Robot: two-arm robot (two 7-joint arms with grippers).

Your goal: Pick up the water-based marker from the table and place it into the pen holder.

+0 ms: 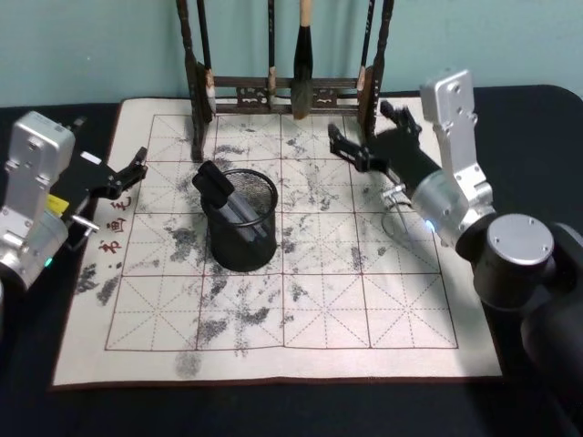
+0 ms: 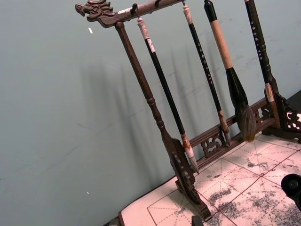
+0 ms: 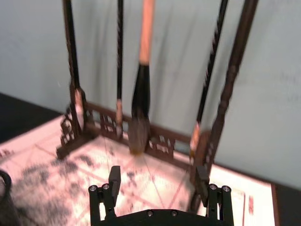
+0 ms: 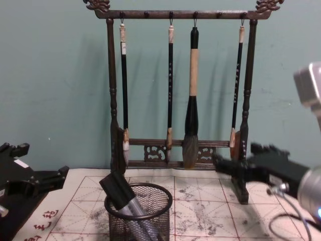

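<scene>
Setting is a calligraphy practice station. A dark table [image 1: 537, 100] carries an ink-stained grid felt mat [image 1: 301, 300] with red characters at its left edge. A carved wooden brush rack [image 4: 175, 145] stands at the far side against a plain teal wall [image 4: 50, 75].

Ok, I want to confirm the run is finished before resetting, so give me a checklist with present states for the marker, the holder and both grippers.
1. Marker inside the pen holder: ok, leaning on the rim, black cap up.
2. Pen holder upright on the mat: ok.
3. Right gripper empty: ok, fingers open beside the brush rack.
4. Left gripper clear of the holder: ok, at the mat's left edge.
5. Left gripper open: cannot tell.
6. Right gripper touching the rack's post: cannot tell.
</scene>
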